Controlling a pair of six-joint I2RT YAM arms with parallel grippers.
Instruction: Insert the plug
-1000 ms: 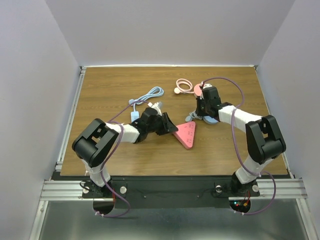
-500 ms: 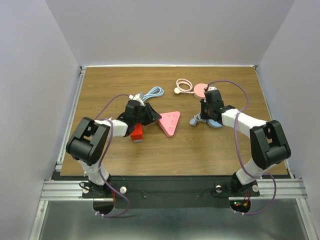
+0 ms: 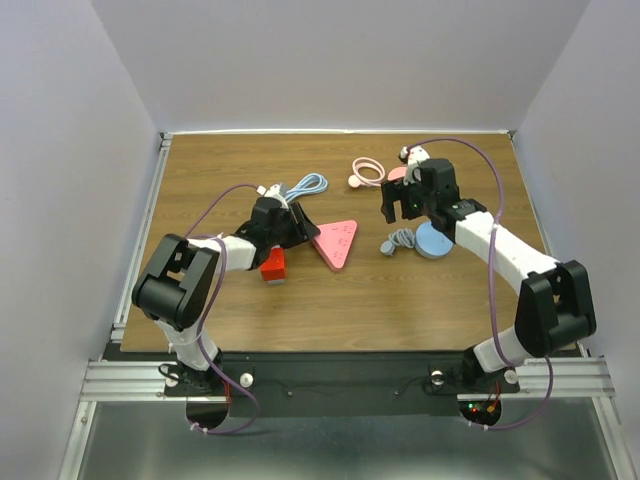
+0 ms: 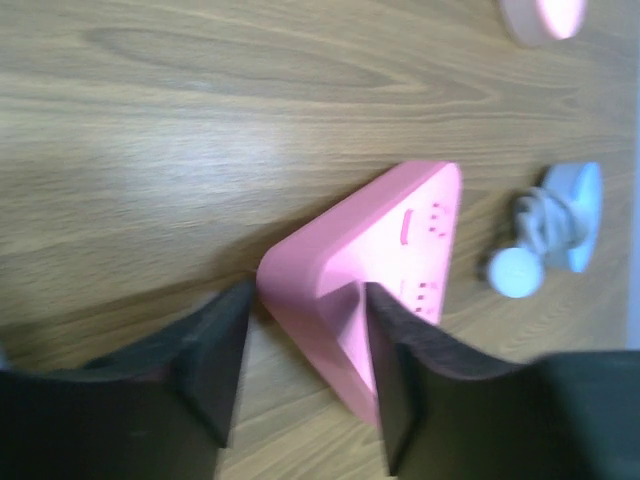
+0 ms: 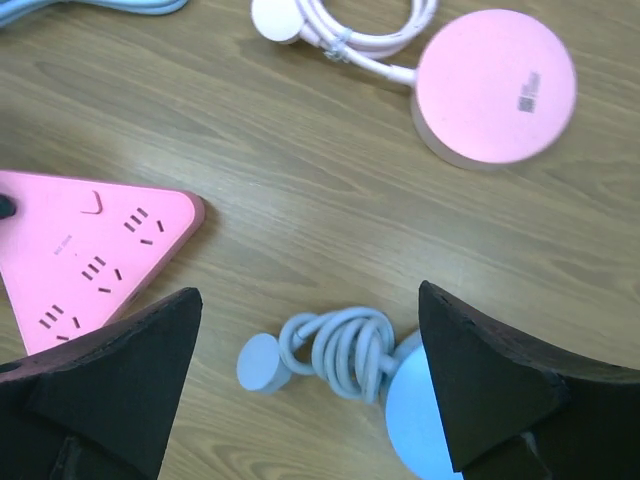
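Beneath the right gripper (image 5: 305, 300), jaws wide and empty, the blue plug (image 5: 262, 362) lies flat, its coiled cable trailing toward the right-hand finger. Left gripper (image 4: 308, 300) opens around the pink power strip (image 4: 400, 250) at one corner, sockets upward, apart from the plug.

Wooden table (image 3: 200, 310), pale lavender walls (image 3: 350, 60), metal front rail (image 3: 340, 378)
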